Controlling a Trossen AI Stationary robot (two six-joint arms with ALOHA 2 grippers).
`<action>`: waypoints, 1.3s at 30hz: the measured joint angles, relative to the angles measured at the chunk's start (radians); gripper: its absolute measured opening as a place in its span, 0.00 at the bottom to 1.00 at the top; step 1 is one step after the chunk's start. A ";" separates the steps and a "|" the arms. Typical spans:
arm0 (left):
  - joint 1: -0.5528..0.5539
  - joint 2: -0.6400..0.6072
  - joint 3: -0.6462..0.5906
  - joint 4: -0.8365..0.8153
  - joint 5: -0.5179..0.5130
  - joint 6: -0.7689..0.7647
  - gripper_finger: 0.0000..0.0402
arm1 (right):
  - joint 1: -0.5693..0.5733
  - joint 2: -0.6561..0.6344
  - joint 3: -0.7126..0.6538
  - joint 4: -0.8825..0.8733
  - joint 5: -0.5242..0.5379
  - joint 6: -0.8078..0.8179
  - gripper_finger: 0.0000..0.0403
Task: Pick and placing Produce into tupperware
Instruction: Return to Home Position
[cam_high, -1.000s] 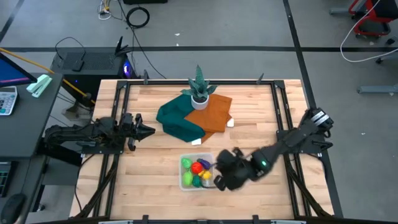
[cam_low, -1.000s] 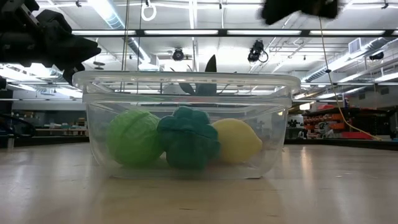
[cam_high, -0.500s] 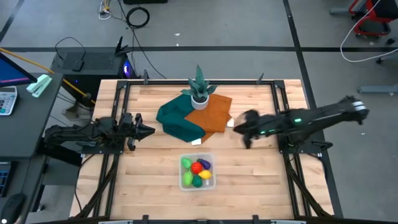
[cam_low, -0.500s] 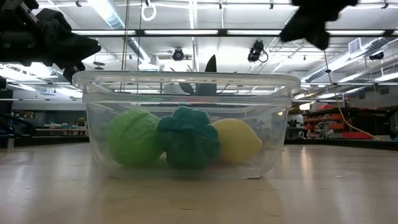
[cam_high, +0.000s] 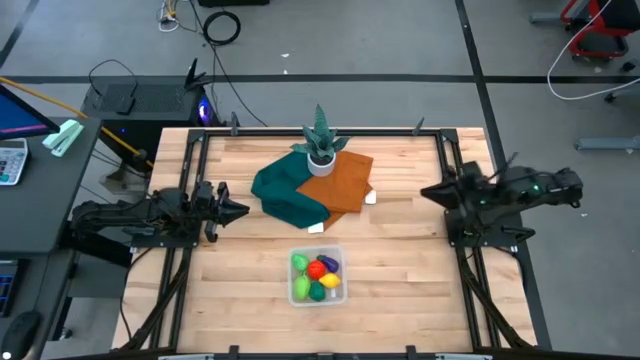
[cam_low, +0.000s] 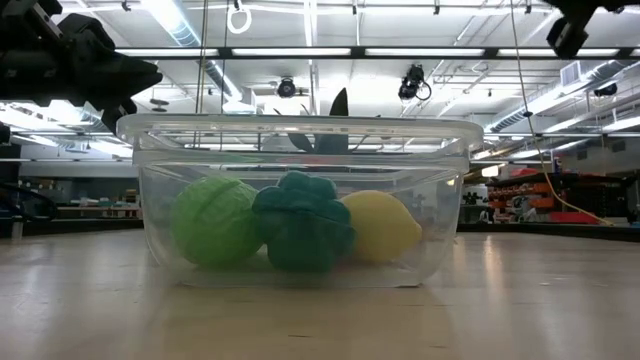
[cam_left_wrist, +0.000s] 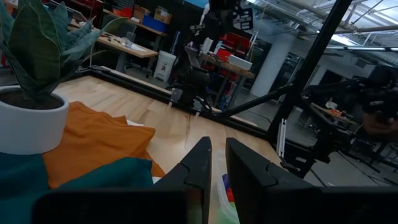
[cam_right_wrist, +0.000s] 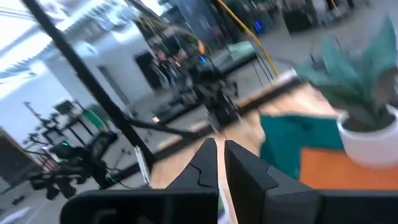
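Overhead, the tupperware (cam_high: 318, 251) sits lower centre with the produce (cam_high: 318, 277) inside. My left gripper (cam_high: 240, 210) and right gripper (cam_high: 428, 190) hang at opposite edges, both empty. Level view: the lemon (cam_low: 385, 228) lies sideways, tip pointing right, with the red and purple pieces hidden. Left wrist view: my fingers (cam_left_wrist: 199, 165) hide most of the tupperware.

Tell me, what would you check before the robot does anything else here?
1. The toy fruit inside the tub, none loose on the table: ok.
2. The tub upright on the table: ok.
3. The left gripper slightly open and empty, at the table's left side: ok.
4. The right gripper shut and empty, at the right side, clear of the tub: ok.
5. Number of pieces inside: cannot tell, they overlap.
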 joint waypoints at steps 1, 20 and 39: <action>0.000 0.000 0.000 0.000 0.000 0.001 0.13 | 0.001 -0.024 -0.007 0.018 -0.008 -0.022 0.00; 0.000 0.000 0.000 0.001 0.000 0.000 0.13 | -0.004 -0.195 -0.270 0.377 -0.125 -0.144 0.00; 0.000 0.000 0.000 0.001 0.000 0.000 0.15 | -0.241 -0.194 -0.363 0.485 -0.278 -0.052 0.00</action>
